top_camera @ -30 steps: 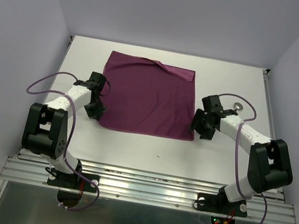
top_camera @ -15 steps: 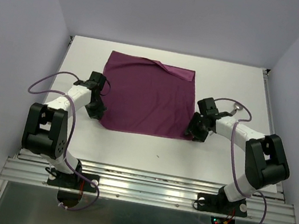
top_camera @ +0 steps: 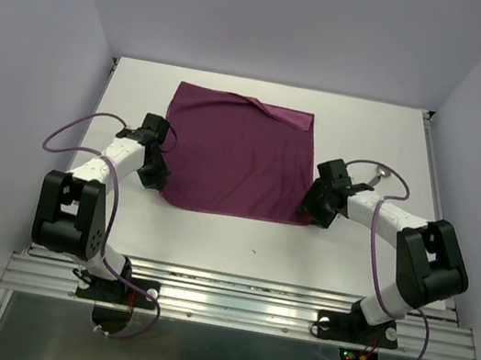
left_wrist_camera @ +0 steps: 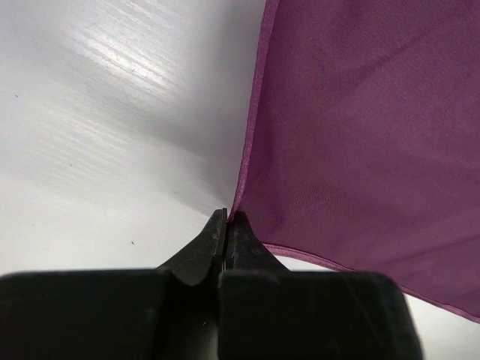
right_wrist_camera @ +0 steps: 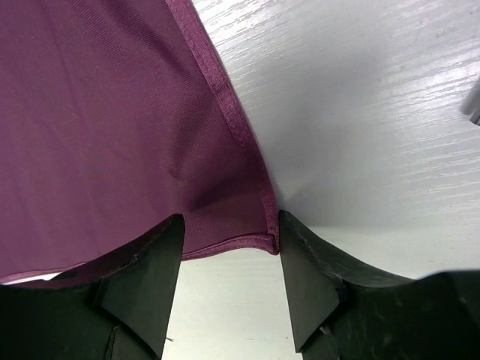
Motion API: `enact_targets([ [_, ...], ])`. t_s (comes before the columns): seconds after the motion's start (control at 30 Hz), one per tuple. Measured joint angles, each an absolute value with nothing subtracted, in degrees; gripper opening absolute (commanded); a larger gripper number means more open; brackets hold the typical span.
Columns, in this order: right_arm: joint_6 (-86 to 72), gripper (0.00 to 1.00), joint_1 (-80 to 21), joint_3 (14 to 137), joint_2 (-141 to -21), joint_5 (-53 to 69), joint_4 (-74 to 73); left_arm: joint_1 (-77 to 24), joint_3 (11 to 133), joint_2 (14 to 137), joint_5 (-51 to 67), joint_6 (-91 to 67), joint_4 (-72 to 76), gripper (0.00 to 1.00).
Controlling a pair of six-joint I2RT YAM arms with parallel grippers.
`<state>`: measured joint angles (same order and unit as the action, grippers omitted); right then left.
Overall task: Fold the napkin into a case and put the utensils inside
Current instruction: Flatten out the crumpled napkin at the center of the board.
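As the left tool pinches one napkin, the right tool straddles it.

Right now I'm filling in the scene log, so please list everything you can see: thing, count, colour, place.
napkin: one, plum purple, spread flat mid-table, a small flap turned over at its far edge.
utensil: one visible, shiny silver, on the table right of the napkin, beyond the right arm; a second cannot be made out.
table: one, white, under everything.
walls: pale lilac, on three sides.
rail: one, silver metal, near edge, carrying the arm bases.
arms: two, black and white with purple cables, either side of the napkin.
left fingers: black, shut on the napkin's near left corner.
right fingers: black, open, straddling the napkin's near right corner.
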<state>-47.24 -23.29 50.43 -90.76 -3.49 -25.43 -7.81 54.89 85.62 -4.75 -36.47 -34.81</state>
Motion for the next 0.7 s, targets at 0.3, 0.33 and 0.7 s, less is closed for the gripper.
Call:
enact_targets([
  [0.3,-48.36,0.01,-23.31,48.56,-90.35,-5.10,-22.98,-7.81,54.85,85.52,-4.67,-36.45,-34.04,0.00],
  [0.33,-48.53,0.01,-23.29,48.51,-90.32,-5.26,-22.98,-7.81,54.85,85.52,-4.64,-36.42,-34.02,0.00],
  [0.7,-43.51,0.01,-23.31,62.87,-85.41,-10.59,-28.03,-7.57,68.14,84.75,-2.09,-32.56,-37.30,0.00],
])
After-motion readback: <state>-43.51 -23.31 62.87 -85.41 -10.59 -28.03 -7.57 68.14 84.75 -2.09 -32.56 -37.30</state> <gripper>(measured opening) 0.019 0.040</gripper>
